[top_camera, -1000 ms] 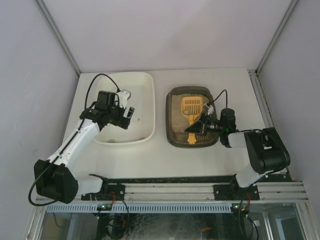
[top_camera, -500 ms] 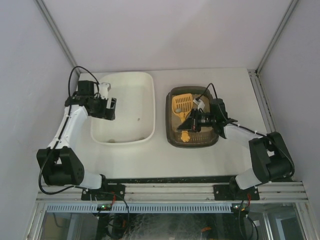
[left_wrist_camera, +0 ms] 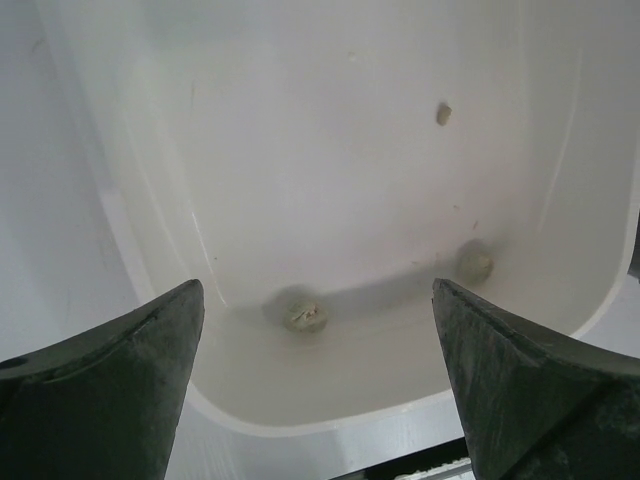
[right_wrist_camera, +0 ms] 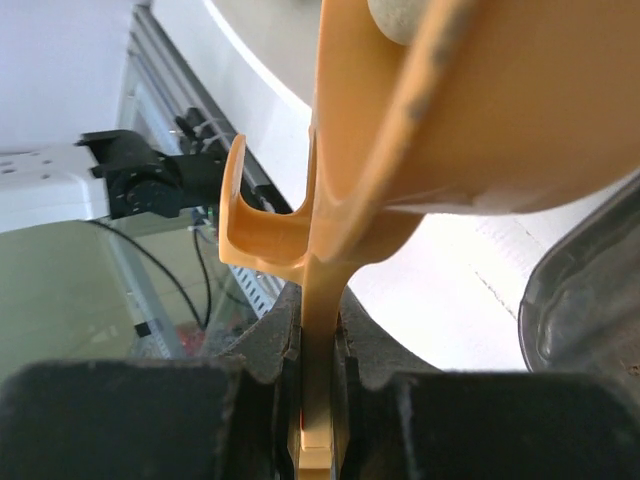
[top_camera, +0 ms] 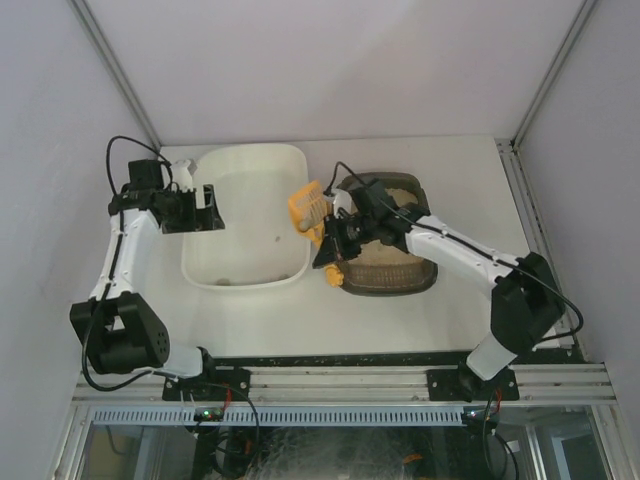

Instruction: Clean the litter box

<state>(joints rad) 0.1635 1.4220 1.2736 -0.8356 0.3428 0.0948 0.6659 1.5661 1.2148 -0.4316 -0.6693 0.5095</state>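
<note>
Jaws: left jaws spread wide with nothing between them; right jaws clamped on the flat handle of an orange litter scoop [top_camera: 306,205].

Landmark: white tub [top_camera: 250,283]. The left jaws hang at its left rim, and the wrist view looks down into the basin. The scoop is held at the tub's right rim, slotted head tilted up toward the far side, hooked handle end toward the near side. The litter box [top_camera: 400,285], a dark grey-brown tray, sits on the tabletop [top_camera: 300,325] just right of the tub, a narrow strip of tabletop between them. The right arm [top_camera: 460,250] lies across it from the right.

Contents:
- Tub: two greyish clumps [left_wrist_camera: 300,310] on the floor at its near end, one small speck [left_wrist_camera: 443,113] farther up.
- Litter box: beige sandy litter [top_camera: 385,260].
- Scoop: a pale grey-beige lump [right_wrist_camera: 400,15] shows above the bowl's edge.

Hard to read:
- The lump in the scoop is cut off by the top of the right wrist view.
- From above, the left part of the litter box is hidden behind the right jaws and arm.
- Cannot tell whether the scoop head is over the tub or just beside its rim.
</note>
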